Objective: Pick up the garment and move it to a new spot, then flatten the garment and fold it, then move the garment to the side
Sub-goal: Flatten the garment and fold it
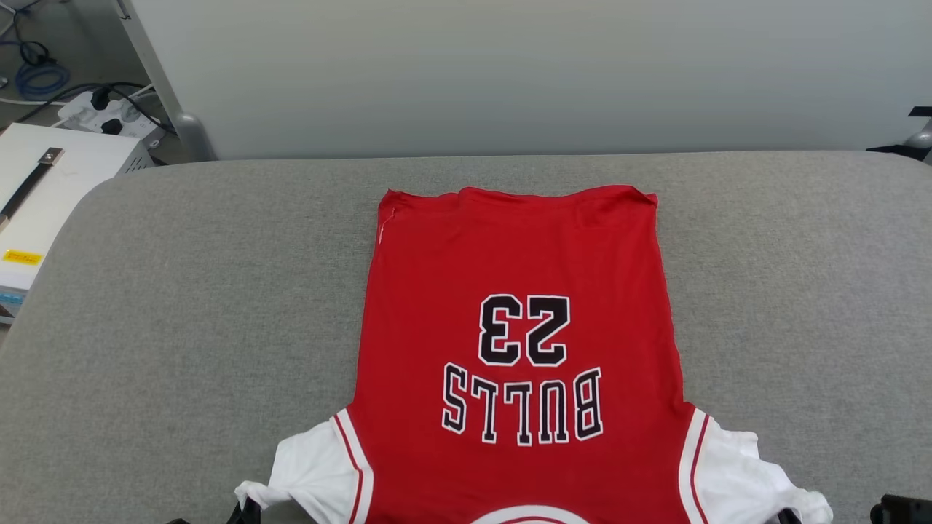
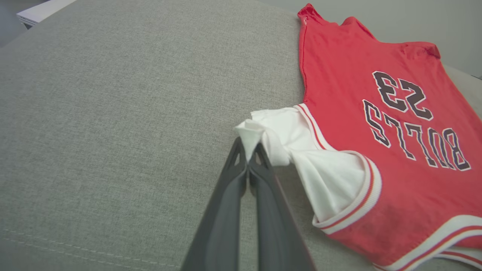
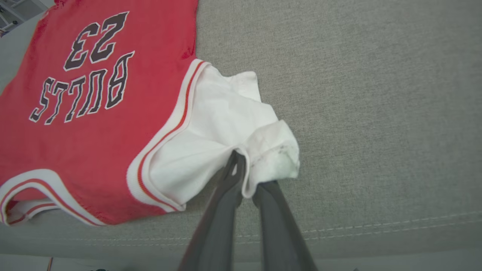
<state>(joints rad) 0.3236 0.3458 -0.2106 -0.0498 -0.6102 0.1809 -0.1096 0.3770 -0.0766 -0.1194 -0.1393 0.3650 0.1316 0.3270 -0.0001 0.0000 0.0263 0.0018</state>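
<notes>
1. Grey woven fabric covers the padded table [image 1: 182, 327], which spans the head view from 9 o'clock to 3 o'clock, with a stitched seam along its near edge in both wrist views
2. Behind it, at 12 o'clock, stands a plain pale wall panel [image 1: 510, 73]
3. The garment [image 1: 517, 255], a red jersey, lies flat on the table from the centre of the head view down to 6 o'clock; its hem points to 12 o'clock and its collar end to 6 o'clock, so the printing reads upside down
4. A white box [image 1: 44, 189] with a dark strap and a yellow label sits off the table at 9 to 10 o'clock
5. Two white short sleeves with red-and-white trim spread out from the jersey: the left sleeve [image 1: 313, 466] at 7 o'clock, the right sleeve [image 1: 735, 473] at 5 o'clock, both bunched toward their tips
6. Black, white-outlined "BULLS" [image 1: 520, 404] sits just at 6 o'clock of the "23" [image 1: 524, 330]
7. The left gripper [image 2: 248, 150] has its two dark fingers pressed together on the twisted tip of the left sleeve
8. The right gripper [image 3: 244, 173] has its fingers close together with a fold of the right sleeve's cuff caught between them; the cloth drapes over one fingertip
9. A white power strip [image 1: 102, 113] with dark plugs lies on the floor at 10 o'clock
</notes>
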